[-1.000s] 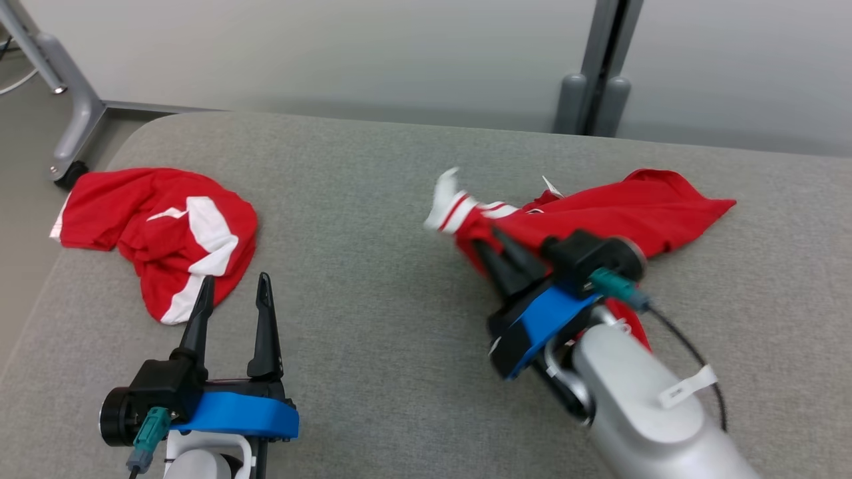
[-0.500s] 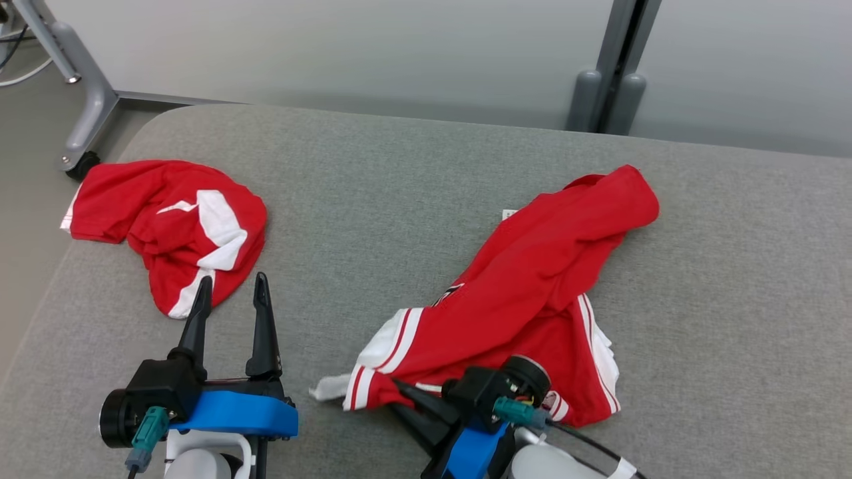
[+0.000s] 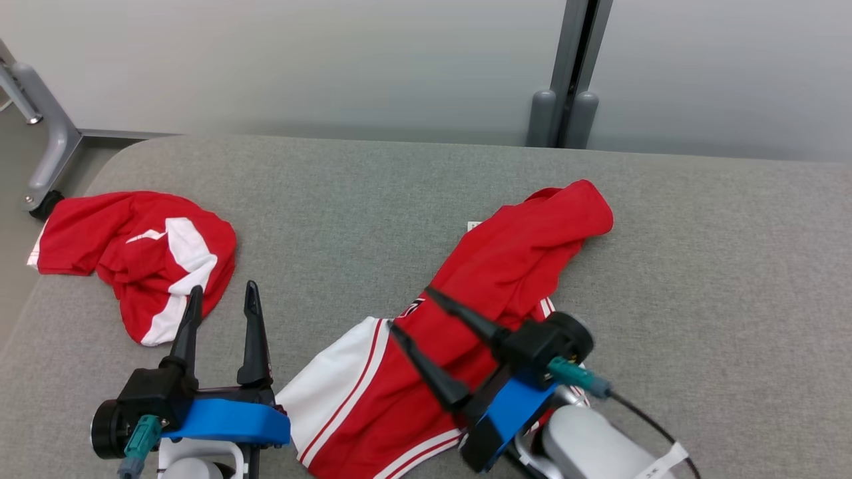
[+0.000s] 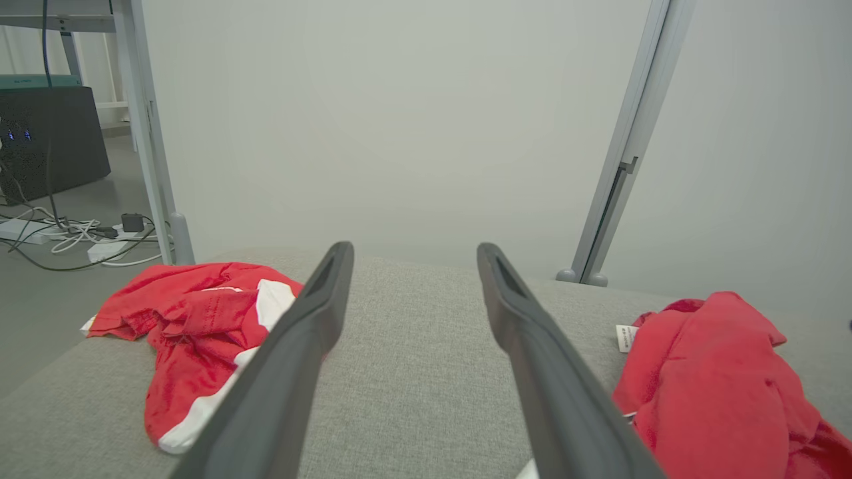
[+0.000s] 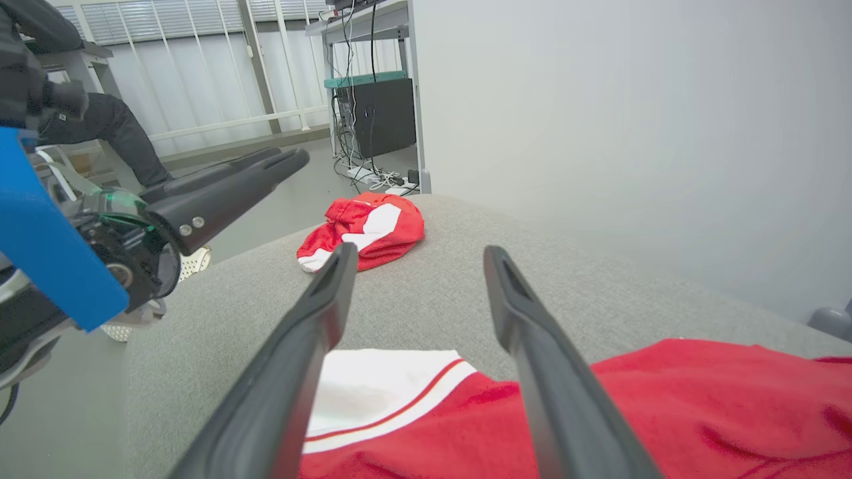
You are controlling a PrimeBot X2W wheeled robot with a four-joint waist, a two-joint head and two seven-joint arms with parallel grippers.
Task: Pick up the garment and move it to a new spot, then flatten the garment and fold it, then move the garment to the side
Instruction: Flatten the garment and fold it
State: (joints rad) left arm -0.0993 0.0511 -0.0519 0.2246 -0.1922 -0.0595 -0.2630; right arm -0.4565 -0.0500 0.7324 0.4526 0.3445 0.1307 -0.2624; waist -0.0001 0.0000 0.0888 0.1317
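Note:
The garment (image 3: 512,266), red with white striped trim, lies crumpled on the grey padded table (image 3: 373,193), running from the middle toward the front edge. Over its near half hovers my right gripper (image 3: 411,311), open and holding nothing, its fingers pointing up and left. The right wrist view shows the garment (image 5: 632,412) under that open gripper (image 5: 419,253), with the white hem between the fingers. My left gripper (image 3: 223,291) stands open and empty at the lower left, apart from the cloth. From the left wrist, the garment (image 4: 719,379) lies right of my left gripper (image 4: 413,253).
A second red and white garment (image 3: 133,253) lies bunched at the table's left edge (image 4: 200,313) (image 5: 363,229). A frame leg on a caster (image 3: 40,179) stands off the left corner, a post (image 3: 566,80) behind the table. A seated person (image 5: 73,113) is beyond the left side.
My right gripper dragged the garment toward the front, then opened, let it go and stayed above it. The white hem now lies spread out. The camera shifted; the left arm stayed put.

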